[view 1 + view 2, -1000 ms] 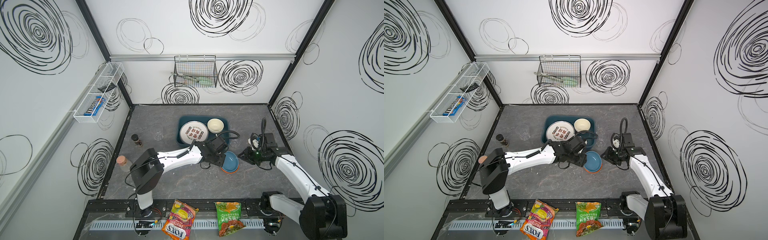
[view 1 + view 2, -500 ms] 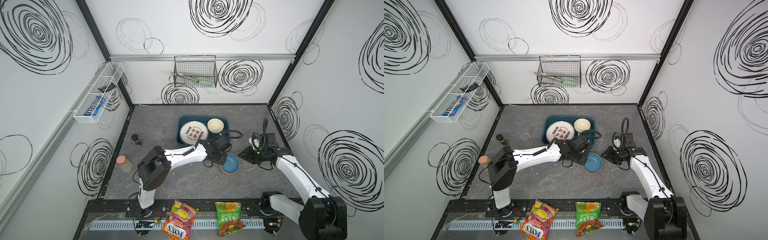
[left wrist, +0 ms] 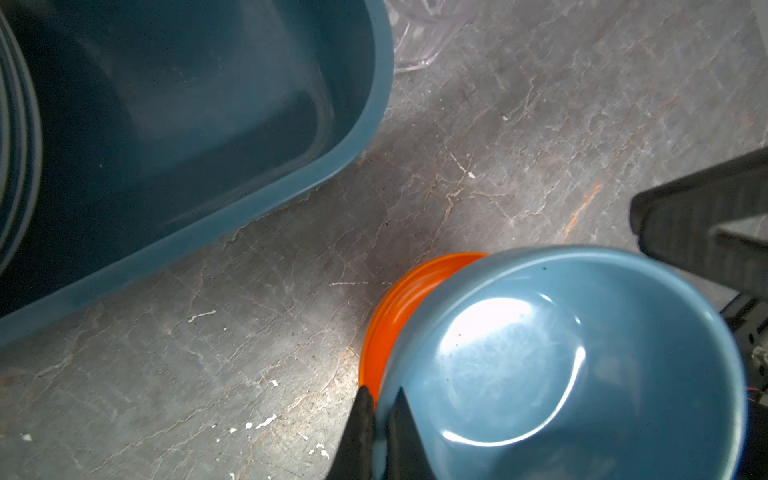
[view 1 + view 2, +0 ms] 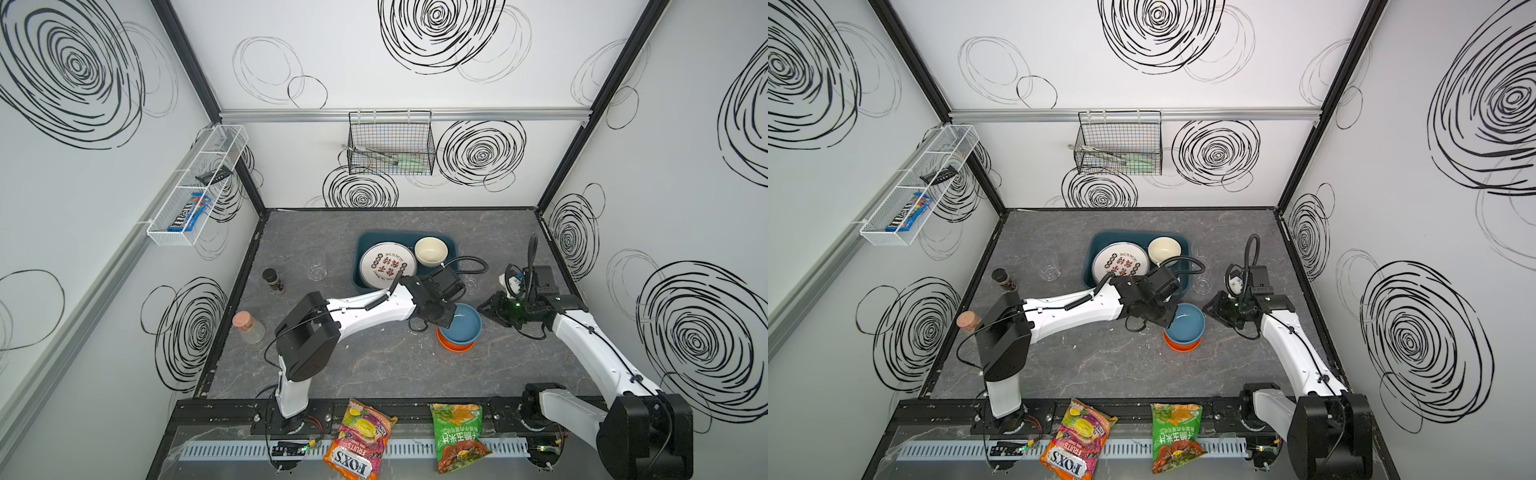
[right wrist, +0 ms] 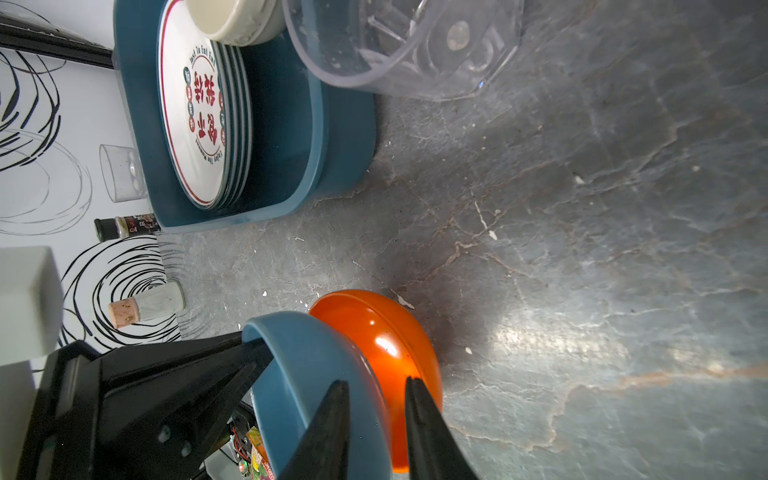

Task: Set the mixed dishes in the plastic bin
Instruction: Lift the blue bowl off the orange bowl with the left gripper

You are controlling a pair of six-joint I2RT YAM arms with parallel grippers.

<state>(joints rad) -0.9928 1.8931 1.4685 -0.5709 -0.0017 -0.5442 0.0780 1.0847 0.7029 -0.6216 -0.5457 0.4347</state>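
Left gripper [image 3: 383, 392] is clenched on the rim of the blue bowl [image 3: 561, 365], one finger inside and one outside; in both top views those fingers are hidden beneath the wrist. The blue bowl is held up tilted, partly over the orange bowl [image 3: 395, 307], of which only a crescent shows, the orange one on the table [image 4: 374, 365] just outside the near right corner of the plastic bin [image 4: 386, 237]. Right gripper [image 5: 376, 382] has its jaws slightly parted just beside the two bowls, nothing seen pinched; contact cannot be told. Bowls, three: the cream bowl [image 4: 431, 250] lies in the bin beside the plate stack [image 4: 387, 266]. Plate number is uncertain, the right wrist view showing several rims. Clear cups, two: the left-side cup [image 4: 316, 264], and the right-side cup [image 5: 407, 45], faint in both top views and cut off in the right wrist view. One spice jar [image 4: 274, 280], one cork-topped jar [image 4: 249, 328], two snack bags [image 4: 361, 444] at the front rail. Both wrist views show the bin's near end bare
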